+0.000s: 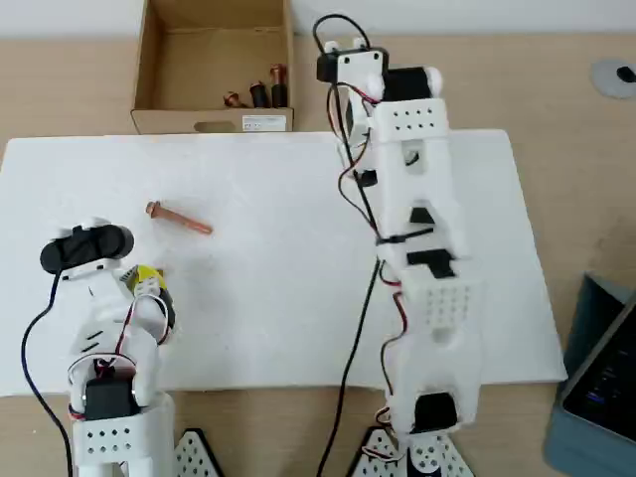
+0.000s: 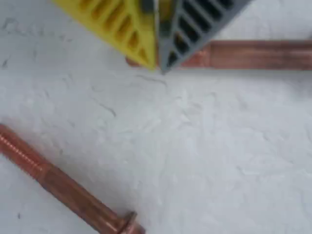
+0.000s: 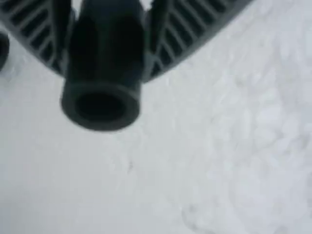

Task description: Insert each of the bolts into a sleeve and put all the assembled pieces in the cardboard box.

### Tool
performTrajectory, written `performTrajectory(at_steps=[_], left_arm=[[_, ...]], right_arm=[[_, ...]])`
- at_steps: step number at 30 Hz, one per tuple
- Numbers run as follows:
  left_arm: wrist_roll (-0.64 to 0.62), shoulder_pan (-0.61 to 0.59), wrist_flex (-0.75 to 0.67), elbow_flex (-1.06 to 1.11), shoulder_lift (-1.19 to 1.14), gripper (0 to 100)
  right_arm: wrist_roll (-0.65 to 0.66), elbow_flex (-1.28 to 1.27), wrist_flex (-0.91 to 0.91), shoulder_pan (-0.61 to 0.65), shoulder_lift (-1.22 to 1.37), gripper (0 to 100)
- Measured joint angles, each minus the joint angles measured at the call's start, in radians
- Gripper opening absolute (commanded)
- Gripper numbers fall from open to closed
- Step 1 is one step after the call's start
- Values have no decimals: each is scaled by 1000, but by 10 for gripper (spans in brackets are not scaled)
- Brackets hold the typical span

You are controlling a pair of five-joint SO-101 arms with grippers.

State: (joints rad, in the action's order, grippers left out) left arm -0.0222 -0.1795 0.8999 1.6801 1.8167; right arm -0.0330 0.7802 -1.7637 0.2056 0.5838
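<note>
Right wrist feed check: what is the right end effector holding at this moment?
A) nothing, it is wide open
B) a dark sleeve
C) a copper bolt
B: the right wrist view shows the right end effector clamped around a dark sleeve with its hollow end facing the camera, while a copper bolt lies loose on the white mat.

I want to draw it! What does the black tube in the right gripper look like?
The black sleeve is a short, dull tube, maybe plastic, with a thicker rim round its open, hollow end. The right gripper is shut on it, ribbed grey fingers pressing both sides. It seems to hang over the white mat.
</note>
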Motion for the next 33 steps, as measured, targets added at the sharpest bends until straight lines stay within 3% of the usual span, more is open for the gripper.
performTrajectory(at_steps=[22,29,33], left_arm=[[0,0,0,0,0,2],[-2,0,8,-9,0,1],[-38,0,98,-94,0,1]], right_arm=[[0,-764,-3,-5,-1066,9],[-92,-1046,41,-161,-1392,9],[-97,-1208,87,-226,-1554,9]])
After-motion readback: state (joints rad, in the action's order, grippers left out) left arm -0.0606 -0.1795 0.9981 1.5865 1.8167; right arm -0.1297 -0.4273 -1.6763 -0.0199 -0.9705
